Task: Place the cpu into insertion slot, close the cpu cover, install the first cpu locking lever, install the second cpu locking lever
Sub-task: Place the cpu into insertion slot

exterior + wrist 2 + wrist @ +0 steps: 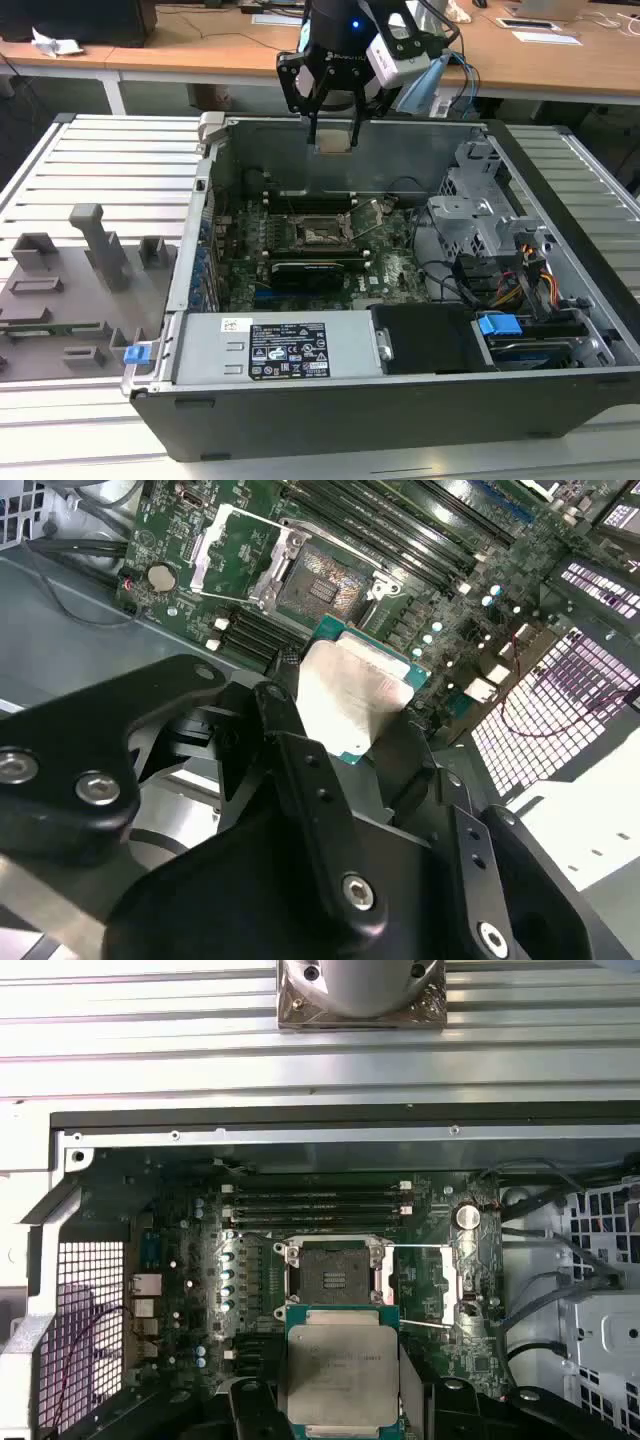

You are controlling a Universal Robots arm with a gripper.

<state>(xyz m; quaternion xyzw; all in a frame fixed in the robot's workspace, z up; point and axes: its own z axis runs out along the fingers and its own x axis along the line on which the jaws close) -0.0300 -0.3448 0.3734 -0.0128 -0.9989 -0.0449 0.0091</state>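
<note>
Cpu (333,141), a small flat square chip with a pale silver-beige metal face and a green rim, hangs in the air above the inside of the case, gripped by two opposite edges and not yet seated. From where I stand, the pale ribbed metal table (100,160) carries a big dark grey open computer case (400,410), which runs from near its middle toward the edge on the exterior view's right. A green motherboard (395,270) lies flat on the case floor. The black two-fingered gripper (334,130) hovers over the case's open interior, clenched on the chip, whose face shows plainly in both wrist views (342,1375) (345,695). Below, near the board's middle, the insertion slot (337,1270), a small square socket with a dark centre and silver rim, lies bare. The cpu cover (447,1285), a thin silver frame plate with a cut-out centre, is swung open beside it and away from the socket mouth. I'd say the first step is in hand: the chip is being carried to the socket. Seating it would call for squaring its edges with the socket's rim and lowering it level, with no tilt and no pressing, since the contacts underneath look delicate.
</note>
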